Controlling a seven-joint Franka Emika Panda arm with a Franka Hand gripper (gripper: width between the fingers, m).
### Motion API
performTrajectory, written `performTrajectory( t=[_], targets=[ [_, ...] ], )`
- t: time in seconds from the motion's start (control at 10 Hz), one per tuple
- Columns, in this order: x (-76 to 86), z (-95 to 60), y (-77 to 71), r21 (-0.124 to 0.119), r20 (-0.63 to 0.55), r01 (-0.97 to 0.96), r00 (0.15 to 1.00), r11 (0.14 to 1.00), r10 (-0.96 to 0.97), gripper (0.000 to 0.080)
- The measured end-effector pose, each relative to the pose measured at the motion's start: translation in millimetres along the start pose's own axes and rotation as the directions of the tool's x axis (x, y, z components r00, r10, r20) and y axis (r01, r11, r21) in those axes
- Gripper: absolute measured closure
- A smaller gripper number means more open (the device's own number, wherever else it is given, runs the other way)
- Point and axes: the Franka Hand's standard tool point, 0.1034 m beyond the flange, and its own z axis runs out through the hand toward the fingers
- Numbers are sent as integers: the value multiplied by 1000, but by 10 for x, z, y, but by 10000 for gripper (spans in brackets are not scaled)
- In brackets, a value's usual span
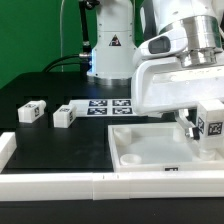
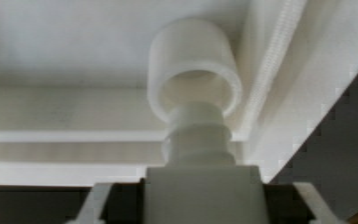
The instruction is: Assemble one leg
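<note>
My gripper (image 1: 203,118) is shut on a white leg (image 1: 213,126) with a black-and-white tag and holds it over the near right corner of the large white panel (image 1: 150,150). In the wrist view the leg (image 2: 201,120) runs out from between my fingers (image 2: 96,205), and its round end is at the mouth of the round socket in the corner. The gripper (image 2: 202,208) shows only at the picture's edge. Two more legs (image 1: 31,112) (image 1: 64,116) lie on the black table at the exterior view's left.
The marker board (image 1: 108,106) lies flat behind the panel. A white rail (image 1: 60,184) runs along the table's front edge, with a white block (image 1: 5,148) at its left end. The arm's base (image 1: 110,50) stands at the back.
</note>
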Motion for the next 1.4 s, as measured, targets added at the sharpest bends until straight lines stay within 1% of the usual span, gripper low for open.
performTrajectory(
  t=[0.3, 0.5, 0.7, 1.0, 1.4],
  targets=[
    [25, -20, 10, -1, -4, -1, 1000, 1000, 1, 506],
    [-32, -21, 27, -5, -7, 0, 1000, 1000, 0, 506],
    [-89, -49, 76, -15, -33, -3, 999, 1000, 3, 506],
    [-136, -70, 104, -22, -50, -4, 999, 1000, 3, 506],
    [-145, -51, -7, -11, -44, 10, 999, 1000, -10, 506]
  ],
)
